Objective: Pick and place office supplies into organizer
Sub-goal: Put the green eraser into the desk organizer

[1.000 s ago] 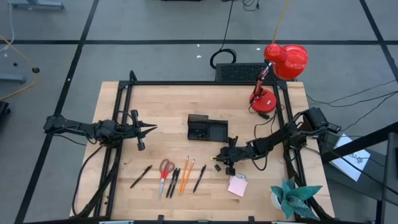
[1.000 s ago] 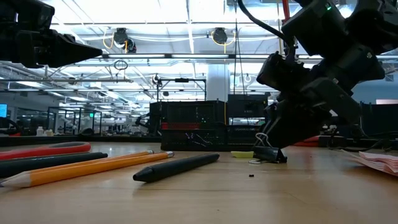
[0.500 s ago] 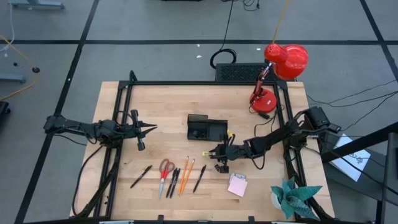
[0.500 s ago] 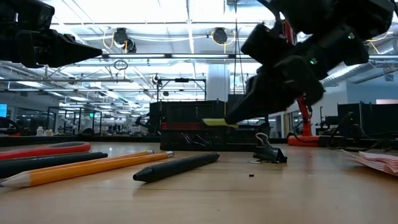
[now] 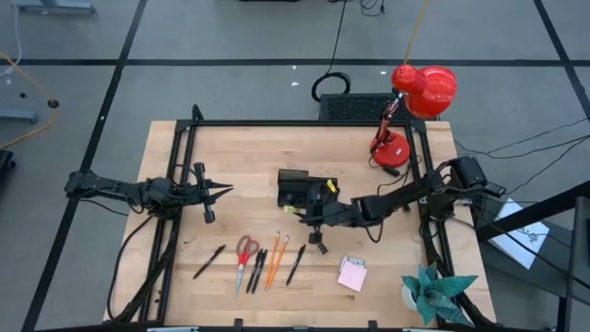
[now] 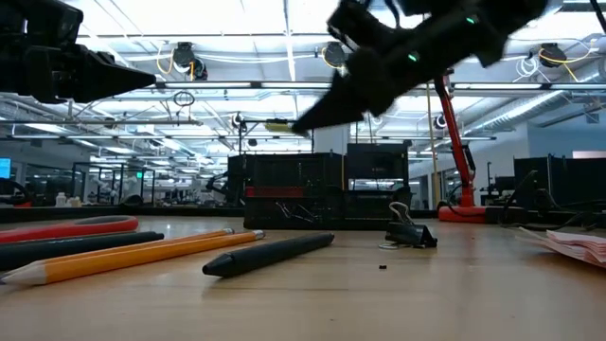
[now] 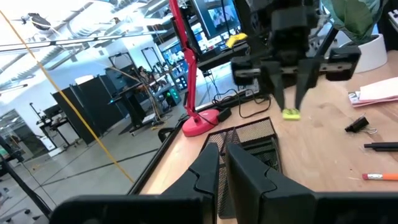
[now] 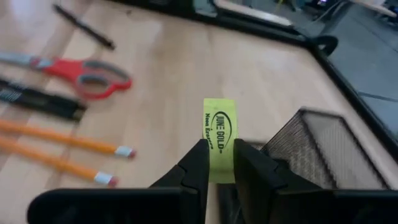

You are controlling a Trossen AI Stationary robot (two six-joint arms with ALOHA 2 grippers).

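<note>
My right fingers (image 8: 216,163) are clamped on the small yellow eraser (image 8: 219,138), held above the black mesh organizer (image 5: 307,194) at mid-counter. I should centre over a compartment before releasing. My left fingers (image 5: 221,192) wait together near the counter's left edge.

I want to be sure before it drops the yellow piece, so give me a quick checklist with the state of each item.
1. Right gripper shut on yellow piece: ok.
2. Piece lifted clear of table: ok.
3. Piece directly over an organizer compartment: cannot tell; it is at the organizer's edge.
4. Left gripper parked away, shut: ok.
5. Black clip out of the path: ok.
</note>
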